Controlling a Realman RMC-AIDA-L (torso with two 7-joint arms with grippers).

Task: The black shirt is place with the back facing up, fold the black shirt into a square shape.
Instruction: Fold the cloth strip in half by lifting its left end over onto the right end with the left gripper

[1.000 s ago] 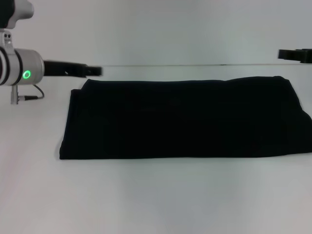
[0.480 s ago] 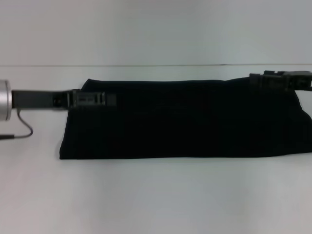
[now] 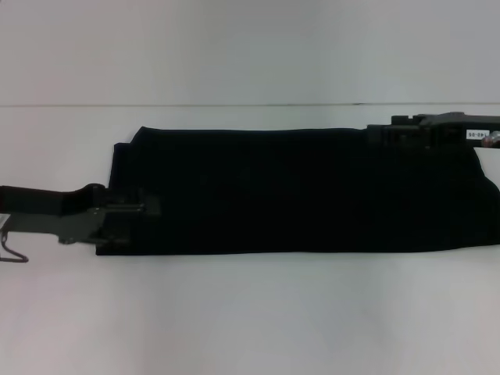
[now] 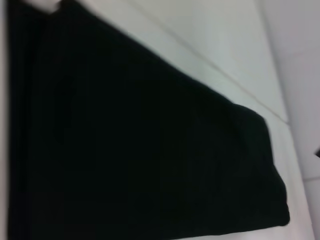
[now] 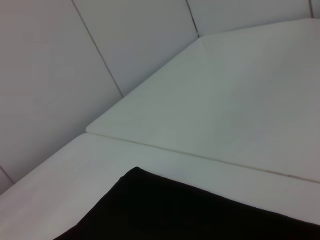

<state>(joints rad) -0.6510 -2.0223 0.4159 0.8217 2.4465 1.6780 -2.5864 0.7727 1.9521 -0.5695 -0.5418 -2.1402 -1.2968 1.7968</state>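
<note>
The black shirt (image 3: pixel 297 187) lies flat on the white table (image 3: pixel 250 312), folded into a long band that runs left to right. My left gripper (image 3: pixel 144 209) reaches in from the left and sits low over the shirt's left end, near its front corner. My right gripper (image 3: pixel 383 131) reaches in from the right and sits over the shirt's back edge near its right end. The shirt fills most of the left wrist view (image 4: pixel 125 150). One of its corners shows in the right wrist view (image 5: pixel 200 215).
A seam in the table top (image 3: pixel 234 105) runs along behind the shirt, with more white table top (image 3: pixel 250 47) beyond it. Bare white table lies in front of the shirt and to its left.
My left gripper has moved from beside the shirt's back-left corner to its front-left corner. My right gripper has come in from the far right, leftward, onto the back edge.
</note>
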